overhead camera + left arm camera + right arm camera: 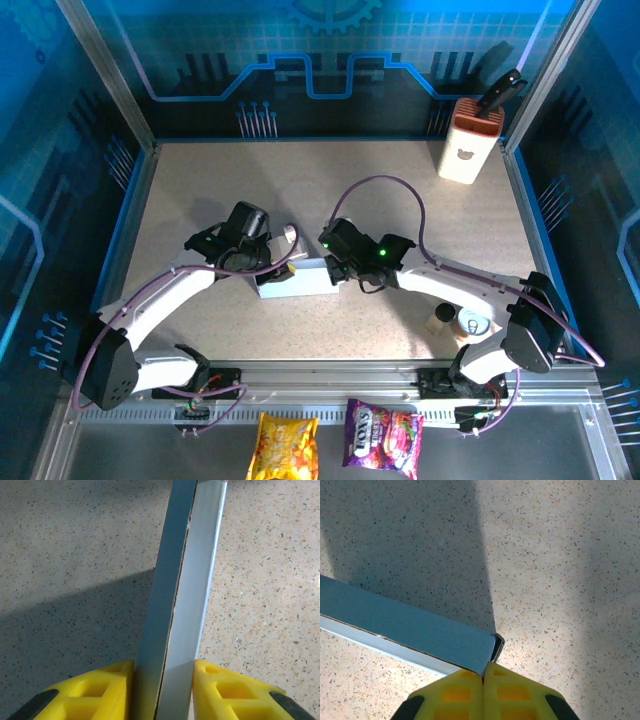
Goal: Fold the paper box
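Observation:
The paper box (297,280) is a pale grey-white, closed, shallow carton standing on edge at the middle of the table, between the two arms. My left gripper (268,268) is at its left end. In the left wrist view the box (185,605) runs up between the yellow fingers (100,690), and my left gripper (162,665) is part open around it. My right gripper (337,270) is at the right end. Its yellow fingers (520,695) are pressed together, and my right gripper (484,667) touches the near corner of the box (410,625).
A tall white-and-orange container (467,145) stands at the back right corner. A drink can (472,323) and a small brown cylinder (443,317) sit by the right arm's base. Two snack bags (285,445) (383,435) lie below the table's front rail. Blue walls surround the table.

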